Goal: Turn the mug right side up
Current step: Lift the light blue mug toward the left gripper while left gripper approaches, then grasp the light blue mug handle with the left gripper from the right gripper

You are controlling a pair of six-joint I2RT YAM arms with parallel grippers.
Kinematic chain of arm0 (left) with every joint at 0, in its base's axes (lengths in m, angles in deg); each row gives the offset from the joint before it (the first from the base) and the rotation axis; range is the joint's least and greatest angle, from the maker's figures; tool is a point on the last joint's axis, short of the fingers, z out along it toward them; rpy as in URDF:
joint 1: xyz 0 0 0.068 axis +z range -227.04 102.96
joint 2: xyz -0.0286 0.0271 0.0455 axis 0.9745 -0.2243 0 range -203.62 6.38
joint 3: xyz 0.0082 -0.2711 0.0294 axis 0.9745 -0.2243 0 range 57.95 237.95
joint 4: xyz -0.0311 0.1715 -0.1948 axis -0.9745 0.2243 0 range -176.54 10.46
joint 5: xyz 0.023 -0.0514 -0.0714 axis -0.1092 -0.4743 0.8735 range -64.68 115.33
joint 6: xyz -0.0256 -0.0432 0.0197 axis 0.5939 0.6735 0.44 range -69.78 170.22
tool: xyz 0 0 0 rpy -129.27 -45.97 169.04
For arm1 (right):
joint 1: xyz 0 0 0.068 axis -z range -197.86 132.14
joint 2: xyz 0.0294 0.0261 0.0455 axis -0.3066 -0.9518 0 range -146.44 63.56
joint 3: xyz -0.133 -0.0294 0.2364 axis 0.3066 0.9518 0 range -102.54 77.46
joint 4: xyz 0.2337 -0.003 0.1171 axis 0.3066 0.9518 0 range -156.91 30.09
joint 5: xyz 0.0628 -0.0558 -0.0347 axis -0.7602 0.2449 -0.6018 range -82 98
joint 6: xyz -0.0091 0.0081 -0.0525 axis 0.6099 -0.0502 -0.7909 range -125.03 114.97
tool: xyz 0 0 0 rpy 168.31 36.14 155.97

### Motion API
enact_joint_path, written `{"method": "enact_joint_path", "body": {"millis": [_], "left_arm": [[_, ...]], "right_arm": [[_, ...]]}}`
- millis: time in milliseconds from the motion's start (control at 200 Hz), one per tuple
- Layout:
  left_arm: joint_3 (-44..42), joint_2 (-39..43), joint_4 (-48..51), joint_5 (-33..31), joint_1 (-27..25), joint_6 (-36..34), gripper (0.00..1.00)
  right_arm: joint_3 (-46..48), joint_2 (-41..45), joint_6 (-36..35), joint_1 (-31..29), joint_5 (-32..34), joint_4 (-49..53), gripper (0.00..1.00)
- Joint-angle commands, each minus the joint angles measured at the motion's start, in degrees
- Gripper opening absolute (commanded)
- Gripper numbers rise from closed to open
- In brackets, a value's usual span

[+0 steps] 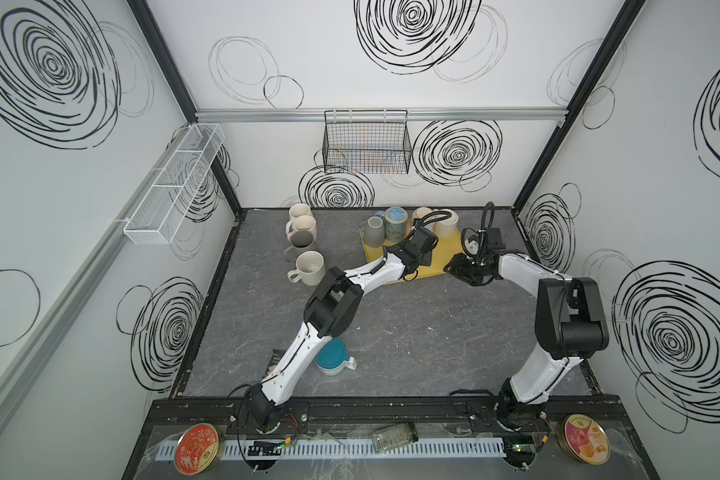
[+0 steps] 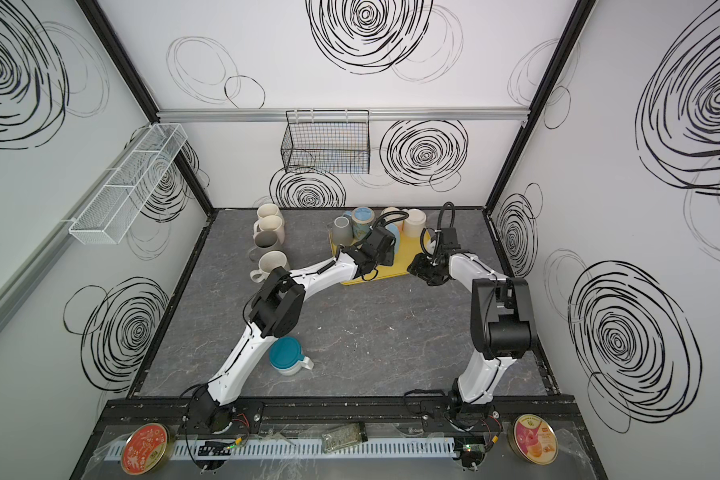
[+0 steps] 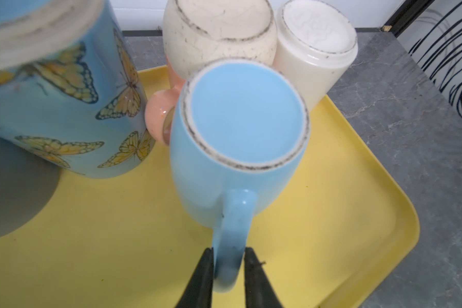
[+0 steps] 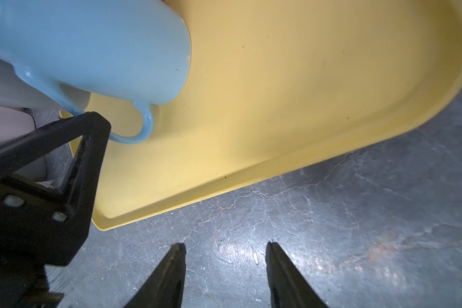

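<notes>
From the left wrist, the light blue mug [image 3: 247, 114] stood upside down on the yellow tray [image 3: 104, 253], base up, with its handle pointing toward the camera. The left gripper [image 3: 228, 266] was clamped on that handle, one black finger pressed against each side. A butterfly mug [image 3: 64, 106] stood beside the blue one. A cream mug [image 3: 219, 34] and a white cup [image 3: 315, 53] stood just behind it, both base up.

From the right wrist, the right gripper [image 4: 226, 248] hung with its jaws parted and nothing between them. It was over the grey table [image 4: 358, 240], just beside the tray's edge. A finger of the left gripper touched the blue handle.

In both top views the tray lay at the back of the table, right of centre, and the left arm reached across to it. Four upright mugs [image 1: 310, 266] stood close together to the left, and a teal-topped mug [image 1: 331, 357] sat near the front.
</notes>
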Motion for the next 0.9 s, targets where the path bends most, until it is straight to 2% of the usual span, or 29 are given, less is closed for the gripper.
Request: {"method": "enact_joint_path", "body": {"millis": [0,185,585,720,846,896], "left_arm": [[-1.64,2.96,0.03,0.74,0.58,-1.09,0.15],[-8.35,7.99,-1.08,1.57,0.76,-2.28,0.05],[-28.98,22.67,-5.68,7.02,2.58,-2.36,0.00],[-31.47,25.13,-8.28,9.58,3.46,-2.55,0.00],[-30.43,24.77,-6.25,8.51,3.74,-3.78,0.00],[-29.96,24.29,-4.68,7.53,3.90,-3.95,0.06]], "right_arm": [[0.60,-0.26,0.75,-1.00,-0.20,-0.89,0.52],[0.84,0.35,1.62,-2.45,0.01,-1.40,0.52],[0.73,-0.06,3.83,-6.46,-0.20,-3.32,0.51],[0.18,-0.51,5.39,-7.66,-1.38,-4.97,0.52],[-0.81,-1.11,5.45,-8.69,-0.89,-4.52,0.52],[-0.98,-1.31,5.47,-9.09,-0.74,-4.41,0.51]]}}
